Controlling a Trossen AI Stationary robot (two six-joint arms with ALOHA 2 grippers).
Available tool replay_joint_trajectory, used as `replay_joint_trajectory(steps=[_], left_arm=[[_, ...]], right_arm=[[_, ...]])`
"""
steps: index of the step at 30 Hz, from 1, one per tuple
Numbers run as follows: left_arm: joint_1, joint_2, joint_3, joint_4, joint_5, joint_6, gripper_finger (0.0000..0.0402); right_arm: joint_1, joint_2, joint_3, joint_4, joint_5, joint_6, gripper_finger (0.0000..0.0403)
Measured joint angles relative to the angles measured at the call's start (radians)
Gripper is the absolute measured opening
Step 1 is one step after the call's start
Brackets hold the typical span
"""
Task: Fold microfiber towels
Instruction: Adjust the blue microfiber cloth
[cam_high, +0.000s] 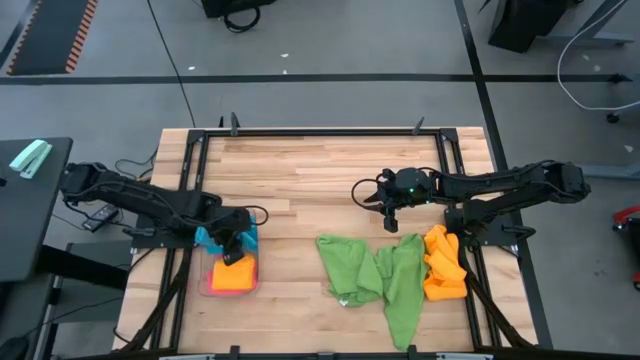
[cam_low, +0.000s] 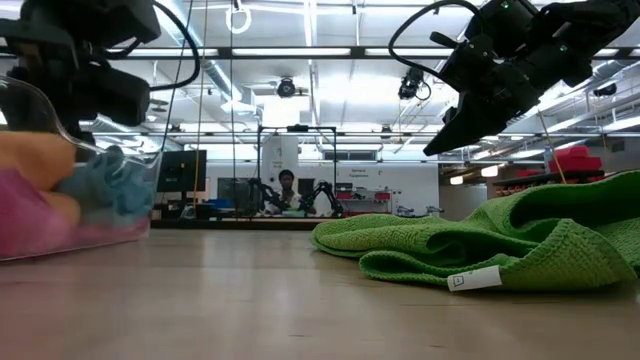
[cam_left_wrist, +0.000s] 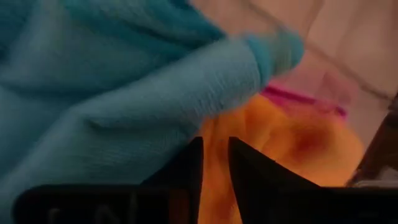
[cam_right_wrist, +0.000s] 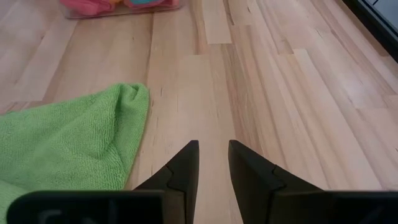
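My left gripper (cam_high: 236, 255) reaches down into a clear tray (cam_high: 210, 287) at the table's left. The tray holds a sky blue towel (cam_left_wrist: 124, 93), an orange towel (cam_left_wrist: 280, 137) and a pink one (cam_left_wrist: 298, 98). The left fingers stand a narrow gap apart, right at the orange towel, beside the blue one. Two green towels (cam_high: 350, 265) (cam_high: 402, 285) lie crumpled on the wood right of centre. My right gripper (cam_right_wrist: 213, 152) hovers above the bare wood just beyond them, its fingers slightly apart with nothing between. My left gripper (cam_left_wrist: 215, 152) points steeply down at the orange towel in the tray, and orange cloth fills the narrow gap between its fingertips. I cannot tell whether the fingertips touch the cloth.
A heap of orange towels (cam_high: 443, 265) lies by the table's right edge, beside the green ones. A white label (cam_low: 475, 279) shows on the nearer green towel's hem. Bare wood lies across the table's middle and far half. A black frame borders the table.
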Motion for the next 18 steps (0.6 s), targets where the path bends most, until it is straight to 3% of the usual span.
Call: replay_joint_trajectory(steps=[8,15,18], left_arm=[[-0.010,0.050,0.013,0.008,0.011,0.033,0.0064],[0.010,0.034,0.158,-0.156,-0.019,0.147,0.0037],[0.012,0.034,0.231,-0.232,-0.087,0.214,0.0025]], right_arm=[[0.000,0.000,0.000,0.003,0.000,0.000,0.0096],[0.000,0.000,0.000,0.006,0.000,0.004,0.0096],[0.000,0.000,0.000,0.007,0.000,0.005,0.0096]])
